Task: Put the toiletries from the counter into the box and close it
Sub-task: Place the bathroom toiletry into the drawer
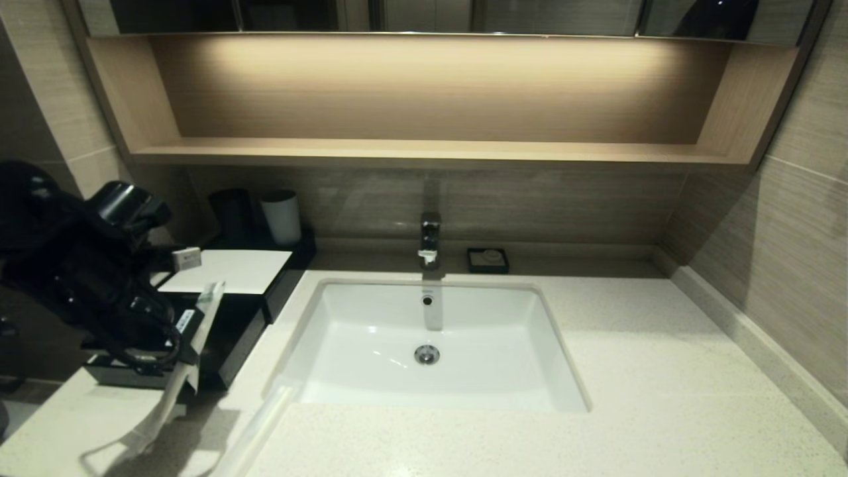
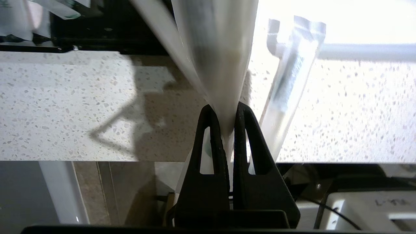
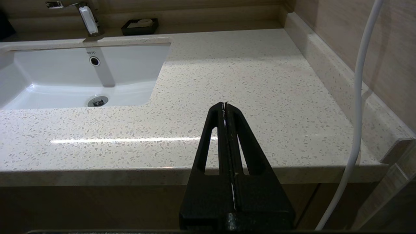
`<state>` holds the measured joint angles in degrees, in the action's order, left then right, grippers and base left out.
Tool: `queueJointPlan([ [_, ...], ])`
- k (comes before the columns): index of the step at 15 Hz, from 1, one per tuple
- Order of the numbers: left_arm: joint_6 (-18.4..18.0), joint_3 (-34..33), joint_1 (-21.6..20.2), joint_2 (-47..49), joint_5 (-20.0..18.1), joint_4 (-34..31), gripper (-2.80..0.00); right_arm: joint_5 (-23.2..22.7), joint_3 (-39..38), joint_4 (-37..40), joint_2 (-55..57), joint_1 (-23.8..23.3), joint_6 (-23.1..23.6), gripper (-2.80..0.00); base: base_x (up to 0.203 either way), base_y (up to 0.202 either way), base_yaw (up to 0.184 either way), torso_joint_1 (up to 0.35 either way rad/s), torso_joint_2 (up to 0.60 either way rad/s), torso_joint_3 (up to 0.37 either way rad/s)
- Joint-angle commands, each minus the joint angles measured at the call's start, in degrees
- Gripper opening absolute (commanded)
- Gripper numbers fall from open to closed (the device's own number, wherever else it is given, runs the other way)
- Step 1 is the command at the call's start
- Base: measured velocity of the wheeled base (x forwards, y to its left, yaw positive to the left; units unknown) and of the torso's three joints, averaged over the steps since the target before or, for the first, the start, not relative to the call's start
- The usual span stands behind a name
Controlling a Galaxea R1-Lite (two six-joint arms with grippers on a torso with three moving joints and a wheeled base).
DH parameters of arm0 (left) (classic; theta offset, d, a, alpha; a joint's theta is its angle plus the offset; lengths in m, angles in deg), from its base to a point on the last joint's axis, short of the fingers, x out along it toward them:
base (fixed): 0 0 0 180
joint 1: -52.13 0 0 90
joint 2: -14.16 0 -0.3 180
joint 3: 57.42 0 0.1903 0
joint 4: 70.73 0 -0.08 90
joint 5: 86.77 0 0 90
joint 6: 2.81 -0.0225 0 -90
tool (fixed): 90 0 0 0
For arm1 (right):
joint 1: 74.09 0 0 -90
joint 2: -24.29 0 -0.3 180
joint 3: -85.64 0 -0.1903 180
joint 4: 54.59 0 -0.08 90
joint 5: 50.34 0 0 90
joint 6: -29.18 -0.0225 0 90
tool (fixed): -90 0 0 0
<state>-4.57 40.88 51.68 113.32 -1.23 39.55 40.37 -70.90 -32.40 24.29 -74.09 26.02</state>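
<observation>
Left tool: closed tight on one long thin packet, pinching its middle; packet hangs clear of the counter. In the head view the left tool sits at the front edge of the box, and the held packet slants across the box's front corner.

Box: black, white top panel, on the counter just left of the sink. Front drawer appears pulled out; interior hard to make out.

A second long packet lies flat on the counter, near the sink's left rim and in front of the box.

Right tool: closed, empty, parked off the counter's front edge, right of the sink.
</observation>
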Motion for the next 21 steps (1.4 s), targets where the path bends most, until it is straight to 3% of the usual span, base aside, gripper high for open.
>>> queueJointPlan([
  [1, 1.3, 3.5, -4.1, 4.5, 0.3, -1.0, -2.80, 0.0, 0.0, 0.0, 0.0, 0.0, 0.0, -2.80, 0.000, 0.000, 0.000, 0.000, 0.00, 0.000],
  [3, 1.1, 5.8, -7.0, 6.1, 0.4, -3.1, -2.80, 0.0, 0.0, 0.0, 0.0, 0.1, 0.0, -2.80, 0.000, 0.000, 0.000, 0.000, 0.00, 0.000],
  [6, 1.2, 6.0, -7.9, 10.1, 0.4, -4.3, -2.80, 0.0, 0.0, 0.0, 0.0, 0.1, 0.0, -2.80, 0.000, 0.000, 0.000, 0.000, 0.00, 0.000],
  [16, 0.0, 7.6, -8.0, 2.0, 0.8, -10.3, -2.80, 0.0, 0.0, 0.0, 0.0, 0.1, 0.0, -2.80, 0.000, 0.000, 0.000, 0.000, 0.00, 0.000],
  [21, 0.0, 16.6, -11.8, 4.7, 2.4, -18.5, -2.80, 0.0, 0.0, 0.0, 0.1, 0.1, 0.0, -2.80, 0.000, 0.000, 0.000, 0.000, 0.00, 0.000],
])
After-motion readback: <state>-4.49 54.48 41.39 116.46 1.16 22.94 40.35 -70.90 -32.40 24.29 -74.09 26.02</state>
